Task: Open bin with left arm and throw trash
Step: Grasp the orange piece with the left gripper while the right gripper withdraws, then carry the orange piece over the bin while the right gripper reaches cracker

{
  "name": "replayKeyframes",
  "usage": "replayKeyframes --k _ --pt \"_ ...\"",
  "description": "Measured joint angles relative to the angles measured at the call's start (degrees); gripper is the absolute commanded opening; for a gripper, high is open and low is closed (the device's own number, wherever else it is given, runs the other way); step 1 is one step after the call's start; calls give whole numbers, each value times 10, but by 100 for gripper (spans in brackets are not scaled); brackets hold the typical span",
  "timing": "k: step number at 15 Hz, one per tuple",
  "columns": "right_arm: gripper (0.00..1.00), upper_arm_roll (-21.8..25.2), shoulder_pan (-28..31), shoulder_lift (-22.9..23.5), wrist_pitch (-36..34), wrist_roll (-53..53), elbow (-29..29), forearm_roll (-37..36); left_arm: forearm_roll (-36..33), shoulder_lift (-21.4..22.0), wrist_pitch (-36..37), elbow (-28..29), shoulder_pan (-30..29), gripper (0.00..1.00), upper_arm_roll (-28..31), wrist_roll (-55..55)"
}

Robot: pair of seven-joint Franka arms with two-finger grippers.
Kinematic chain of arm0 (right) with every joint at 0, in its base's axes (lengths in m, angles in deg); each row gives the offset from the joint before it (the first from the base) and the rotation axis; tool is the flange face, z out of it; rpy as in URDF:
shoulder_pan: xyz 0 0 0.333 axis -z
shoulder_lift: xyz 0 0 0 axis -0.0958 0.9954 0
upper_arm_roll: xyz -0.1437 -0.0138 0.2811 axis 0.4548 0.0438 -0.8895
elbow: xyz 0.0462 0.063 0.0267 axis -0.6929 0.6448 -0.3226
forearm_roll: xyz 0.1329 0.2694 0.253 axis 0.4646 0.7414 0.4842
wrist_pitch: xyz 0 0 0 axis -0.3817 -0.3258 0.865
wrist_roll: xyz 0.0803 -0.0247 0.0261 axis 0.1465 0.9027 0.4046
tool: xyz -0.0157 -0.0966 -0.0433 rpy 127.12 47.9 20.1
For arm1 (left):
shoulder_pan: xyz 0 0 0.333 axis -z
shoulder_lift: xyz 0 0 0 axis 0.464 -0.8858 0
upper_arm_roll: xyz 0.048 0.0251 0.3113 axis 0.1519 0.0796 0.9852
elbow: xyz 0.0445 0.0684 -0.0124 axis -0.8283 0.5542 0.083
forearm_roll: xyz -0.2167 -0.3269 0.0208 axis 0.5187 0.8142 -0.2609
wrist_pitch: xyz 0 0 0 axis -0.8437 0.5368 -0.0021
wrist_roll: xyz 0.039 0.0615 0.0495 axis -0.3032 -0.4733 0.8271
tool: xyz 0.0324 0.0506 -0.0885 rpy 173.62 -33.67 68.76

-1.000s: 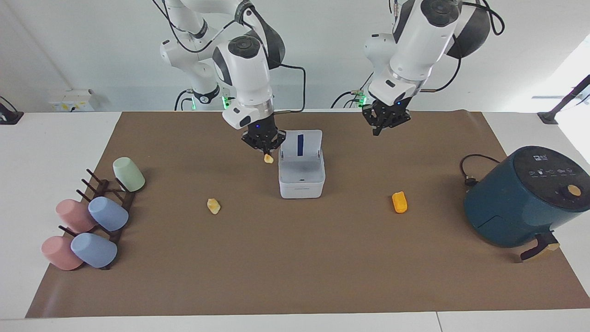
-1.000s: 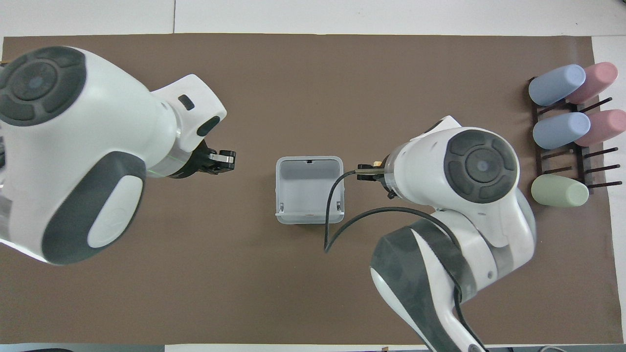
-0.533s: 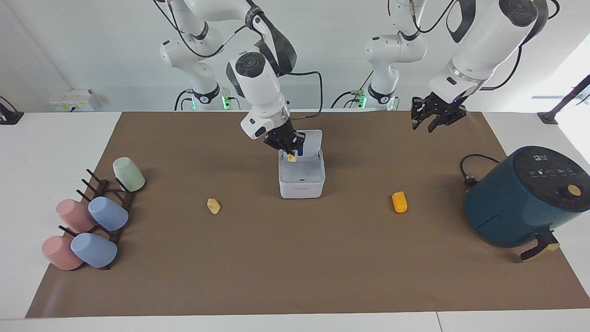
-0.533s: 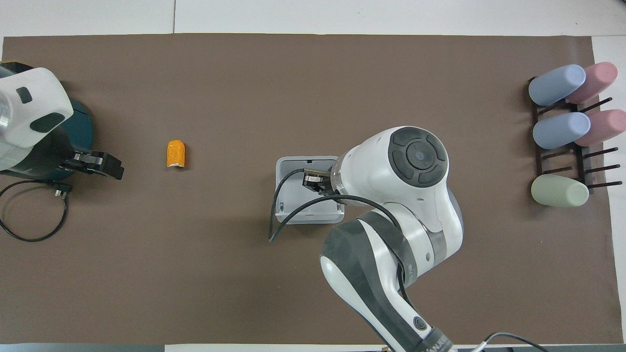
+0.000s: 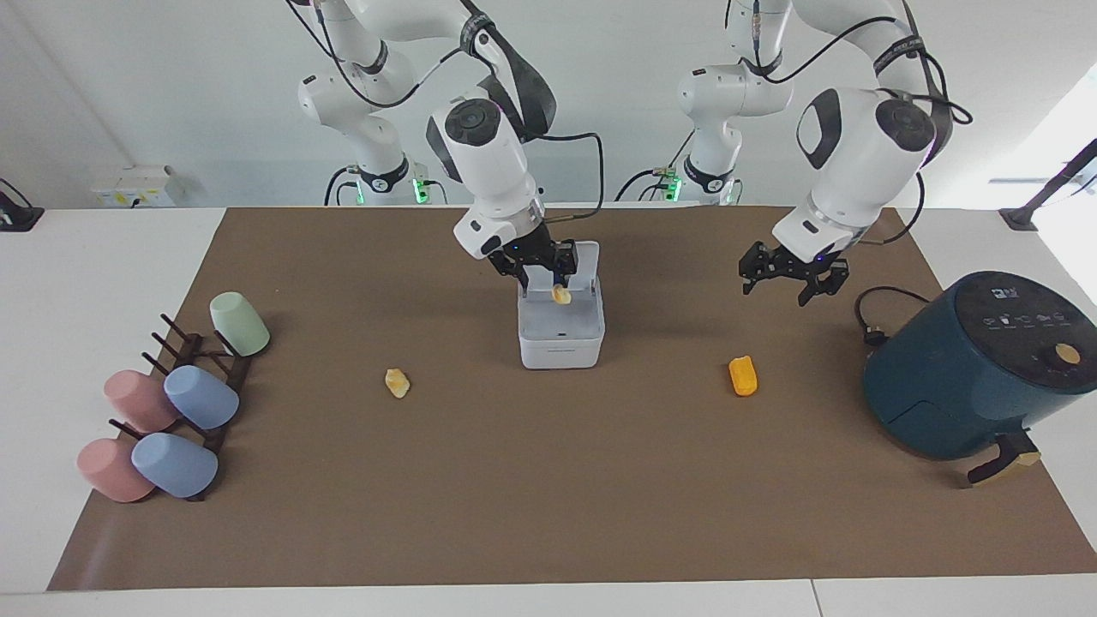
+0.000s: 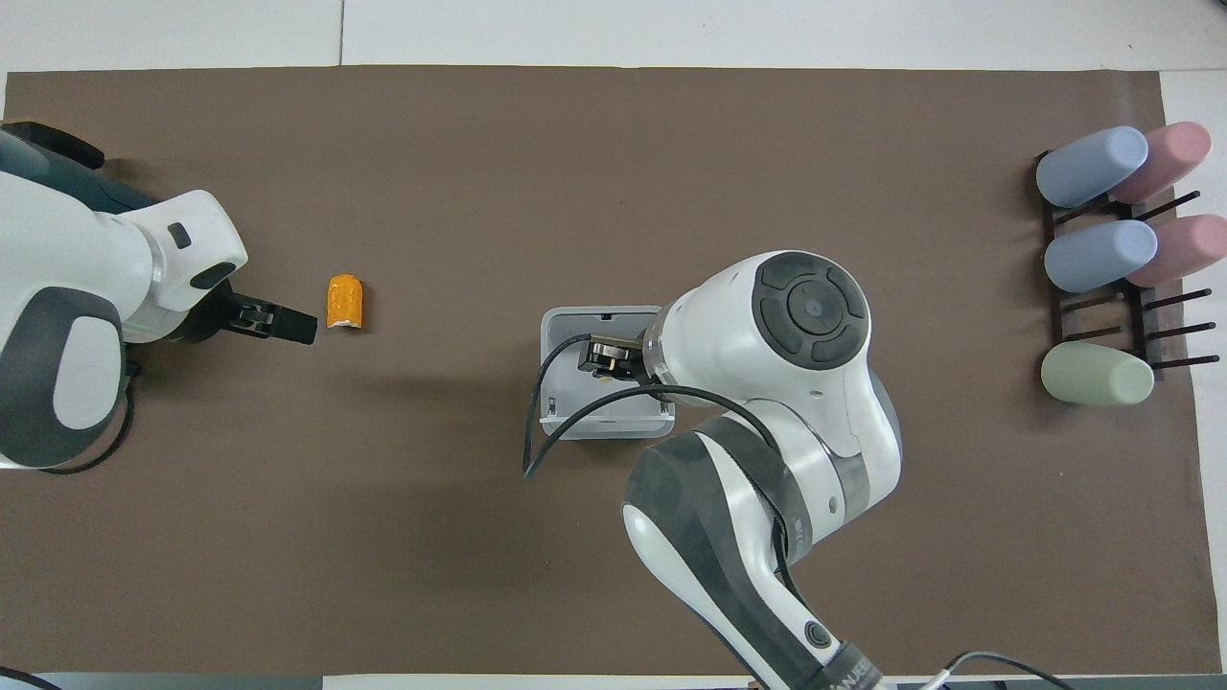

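Step in hand: disposal of the first piece. The small white cube-shaped plastic bin point(image 5: 561, 330) stands mid-desk, its hinged lid raised. The right gripper point(image 5: 540, 267) hangs over the bin's mouth, fingers spread; a pale yellow-orange lump point(image 5: 560, 296) sits just below them, apparently released and dropping in.

Two pieces remain on the brown mat: a second pale yellow lump point(image 5: 397, 382) toward the right arm's end, and a bright orange oblong piece point(image 5: 742, 375) toward the left arm's end.

The left gripper point(image 5: 794, 278) hovers above the mat near the orange piece, fingers spread, holding nothing. Next move, in my judgement: descend, straddle that piece and close.
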Motion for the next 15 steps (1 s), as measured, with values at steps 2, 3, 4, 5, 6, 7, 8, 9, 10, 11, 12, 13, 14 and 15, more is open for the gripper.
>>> replayKeyframes --k 2,3,4,5,6,7,8,9,10,11,12,13,14,15 --pt "100 2 1 0 0 0 -1 0 0 -41 -59 9 0 100 0 -9" --pt "100 2 1 0 0 0 -1 -5 0 -63 -90 12 0 100 -1 -11" --pt "100 2 1 0 0 1 -1 -20 0 -85 -119 12 1 100 -1 -11" --pt "100 2 0 0 0 1 -1 -46 0 -106 -145 13 1 100 -1 -12" --pt "100 2 1 0 0 1 -1 -76 -1 -123 -167 12 1 100 -2 -14" --pt "100 3 3 0 0 1 -1 -101 -4 -138 -184 12 1 100 -2 -17" --pt "100 4 8 0 1 3 0 -119 -10 -149 -196 12 1 100 -2 -19" --pt "100 5 19 0 8 18 4 -129 -16 -157 -204 11 1 100 -2 -19" --pt "100 6 36 0 27 46 13 -131 -20 -162 -212 11 1 100 -2 -20" --pt "100 7 59 0 47 78 25 -132 -24 -165 -217 11 1 93 -2 -20" --pt "100 7 84 0 62 105 35 -132 -26 -167 -220 11 1 74 -2 -21" --pt "100 8 107 1 70 130 42 -132 -29 -168 -221 11 1 48 -2 -21" --pt "100 9 127 3 75 153 46 -132 -32 -169 -221 11 1 24 -2 -21" --pt "100 9 144 8 85 170 49 -132 -34 -170 -221 11 1 4 -2 -21"
